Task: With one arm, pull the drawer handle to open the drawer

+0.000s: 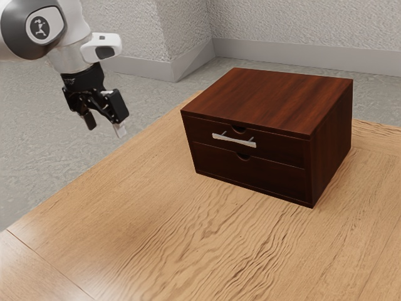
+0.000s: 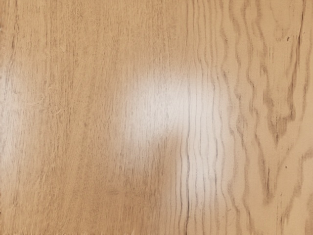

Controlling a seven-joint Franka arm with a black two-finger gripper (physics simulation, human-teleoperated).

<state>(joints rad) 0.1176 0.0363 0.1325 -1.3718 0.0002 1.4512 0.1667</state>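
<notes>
A dark wooden cabinet (image 1: 276, 125) with two drawers stands on the table in the exterior view. The upper drawer (image 1: 250, 141) carries a silver bar handle (image 1: 234, 140), and its front sits flush with the cabinet. My black gripper (image 1: 104, 125) hangs in the air at the exterior view's upper left, well away from the handle. Its fingers (image 1: 118, 130) stand apart, open, with nothing between them. Bare wood of the table (image 2: 156, 117) lies below the hand in the wrist view.
The light wooden table (image 1: 188, 238) stretches wide in front of the cabinet. Its edge runs diagonally at the exterior view's left, with grey floor (image 1: 37, 163) beyond. The lower drawer (image 1: 250, 169) has only a notch at its top.
</notes>
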